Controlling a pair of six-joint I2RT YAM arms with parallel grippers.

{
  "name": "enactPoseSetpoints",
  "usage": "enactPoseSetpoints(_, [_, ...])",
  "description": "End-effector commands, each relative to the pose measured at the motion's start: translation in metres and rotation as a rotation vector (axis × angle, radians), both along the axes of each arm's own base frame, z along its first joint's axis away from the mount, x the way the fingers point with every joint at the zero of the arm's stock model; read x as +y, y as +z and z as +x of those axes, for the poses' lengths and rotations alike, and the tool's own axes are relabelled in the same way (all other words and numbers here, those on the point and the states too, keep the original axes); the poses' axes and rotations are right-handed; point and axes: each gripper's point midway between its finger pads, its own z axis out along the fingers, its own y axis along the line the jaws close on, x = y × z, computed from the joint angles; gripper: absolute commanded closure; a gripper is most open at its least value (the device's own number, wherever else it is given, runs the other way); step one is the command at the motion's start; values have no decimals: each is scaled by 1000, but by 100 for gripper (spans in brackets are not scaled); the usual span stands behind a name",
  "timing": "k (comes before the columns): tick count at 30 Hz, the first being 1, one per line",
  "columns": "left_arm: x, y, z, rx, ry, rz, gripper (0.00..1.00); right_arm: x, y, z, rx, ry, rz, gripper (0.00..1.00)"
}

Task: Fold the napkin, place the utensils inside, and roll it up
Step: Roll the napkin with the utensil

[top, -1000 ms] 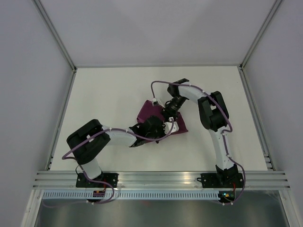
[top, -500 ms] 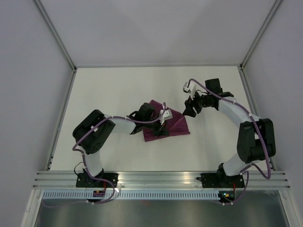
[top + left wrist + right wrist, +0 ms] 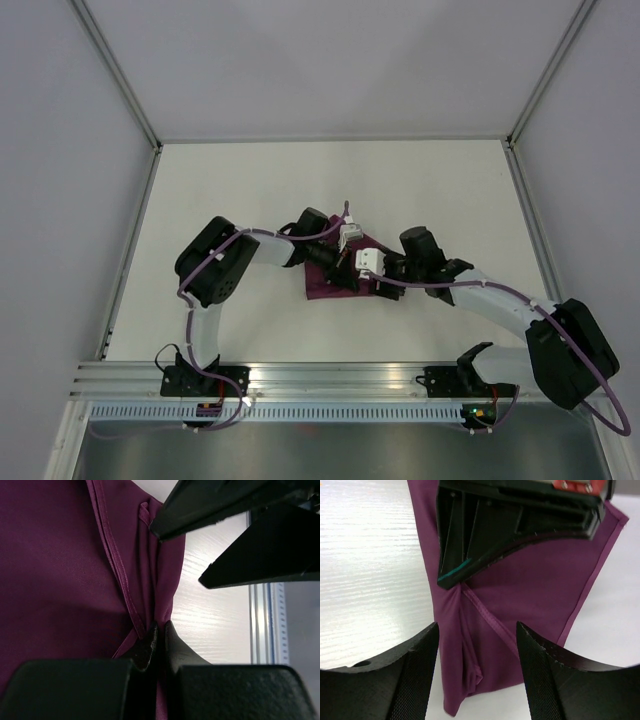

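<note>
Top external: napkin (image 3: 322, 289) lies bunched in the middle of the table (image 3: 230, 190), a claw at each side.
Left claw (image 3: 159, 630): pinched shut on a raised fold right by the hem.
Right claw (image 3: 476, 635): jaws wide apart, straddling that same fold, not gripping.
Feel: guessing light, floppy, slick satin, so it slips easily.
Grab spot: hem or corner, pinch deep.

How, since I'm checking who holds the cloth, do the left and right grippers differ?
The left gripper is shut, pinching a fold of the napkin; the right gripper is open, gripping nothing. The left gripper reaches in from the left, the right gripper from the right. Both aim at that fold.
</note>
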Motion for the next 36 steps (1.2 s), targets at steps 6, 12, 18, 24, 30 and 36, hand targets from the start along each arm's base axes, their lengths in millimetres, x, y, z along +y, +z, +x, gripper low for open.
enactPoseSetpoints(6, [39,-67,-42,262,34,279,98,24,-3,-4,-207,74,-65,31])
enactPoseSetpoints(12, [40,-70,-40,283,44,299,98,34,-17,-20,-231,117,-107,32])
enactPoseSetpoints(18, [40,-72,-39,297,49,309,98,36,-39,-29,-215,145,-173,40])
enactPoseSetpoints(24, [40,-72,-36,294,50,315,98,38,-44,-35,-206,174,-202,40])
enactPoseSetpoints(30, [41,-71,-35,305,44,315,98,32,-63,-41,-133,221,-299,55])
enactPoseSetpoints(36, [43,-66,-28,303,63,307,88,21,-81,-50,-58,251,-384,76])
